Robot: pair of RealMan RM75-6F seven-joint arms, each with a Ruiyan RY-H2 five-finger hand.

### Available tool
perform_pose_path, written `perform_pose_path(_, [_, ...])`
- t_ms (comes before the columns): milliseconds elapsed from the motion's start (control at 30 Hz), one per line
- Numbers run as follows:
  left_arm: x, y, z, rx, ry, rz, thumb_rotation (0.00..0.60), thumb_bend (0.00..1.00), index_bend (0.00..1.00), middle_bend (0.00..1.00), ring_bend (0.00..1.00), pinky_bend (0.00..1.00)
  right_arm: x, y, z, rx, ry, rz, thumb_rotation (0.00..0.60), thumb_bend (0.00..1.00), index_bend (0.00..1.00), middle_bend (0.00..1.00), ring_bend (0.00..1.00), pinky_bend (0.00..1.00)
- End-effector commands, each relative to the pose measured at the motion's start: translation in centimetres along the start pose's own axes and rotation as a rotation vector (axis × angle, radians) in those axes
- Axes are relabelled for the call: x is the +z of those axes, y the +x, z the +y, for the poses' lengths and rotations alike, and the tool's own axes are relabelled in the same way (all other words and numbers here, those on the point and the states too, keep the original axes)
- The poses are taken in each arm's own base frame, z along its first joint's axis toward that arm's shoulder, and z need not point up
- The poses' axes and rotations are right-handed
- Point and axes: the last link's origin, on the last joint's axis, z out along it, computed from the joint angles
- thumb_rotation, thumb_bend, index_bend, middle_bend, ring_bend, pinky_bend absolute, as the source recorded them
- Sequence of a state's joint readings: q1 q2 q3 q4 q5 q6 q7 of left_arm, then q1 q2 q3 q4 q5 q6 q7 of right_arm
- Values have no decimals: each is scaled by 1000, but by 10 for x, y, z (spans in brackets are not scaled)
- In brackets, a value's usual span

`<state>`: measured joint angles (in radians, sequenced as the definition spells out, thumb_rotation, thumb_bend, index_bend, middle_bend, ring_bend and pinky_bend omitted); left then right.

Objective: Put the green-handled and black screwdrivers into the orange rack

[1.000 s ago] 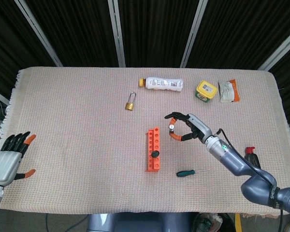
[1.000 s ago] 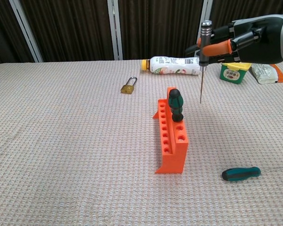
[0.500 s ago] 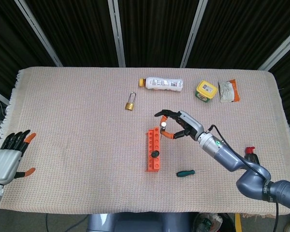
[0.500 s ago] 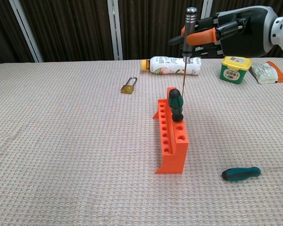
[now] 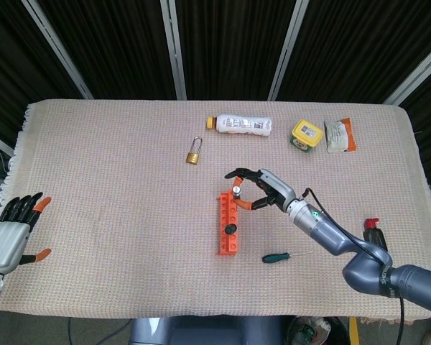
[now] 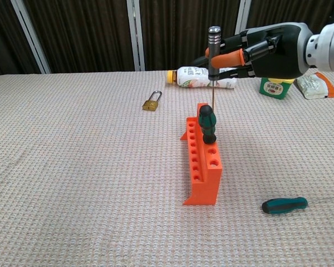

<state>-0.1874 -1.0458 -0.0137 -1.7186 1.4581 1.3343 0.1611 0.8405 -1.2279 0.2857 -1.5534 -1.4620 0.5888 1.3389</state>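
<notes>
Currently the left hand [image 5: 11,233] rests empty, fingers spread, at the table's left edge. Over the orange rack [image 6: 203,164], the right hand [image 6: 261,50] pinches the rigid, light, slender black screwdriver [image 6: 213,53] upright by its knurled handle. One green-handled screwdriver [image 6: 207,123] stands racked; another [image 6: 284,205] lies near right, best grasped at its handle.

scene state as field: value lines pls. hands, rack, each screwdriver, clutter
right hand: holds slim metal-handled screwdriver upright, tip pointing down above the far end of the rack
left hand: off the table's left edge, holds nothing, fingers spread
orange rack: upright mid-table, one green-and-black screwdriver standing in it
loose screwdriver: green handle, lying flat on the cloth right of the rack
clutter: padlock, bottle on its side, yellow-lidded tub, packet, all on the far side
</notes>
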Motion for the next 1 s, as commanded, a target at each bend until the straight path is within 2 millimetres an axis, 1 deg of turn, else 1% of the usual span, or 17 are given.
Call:
perform_pose_path(33, [0,0,0,0,0,0,600,89,74,0,0,0,0,-1,-2,-5,3,-2,600,401,597,211,0,0])
perform_pose_path(500, [2,-2,0,-7,-5,-2,600,89,74,0,0,0,1,-5,-13,-15,11,-7,600,401,597,211,0,0])
perform_pose_path(1000, [1,-6,-4,-15,6,-13,600,89,73,0,0,0,9,-9,-13,-27,-5,-10,600,402,597,212,0,0])
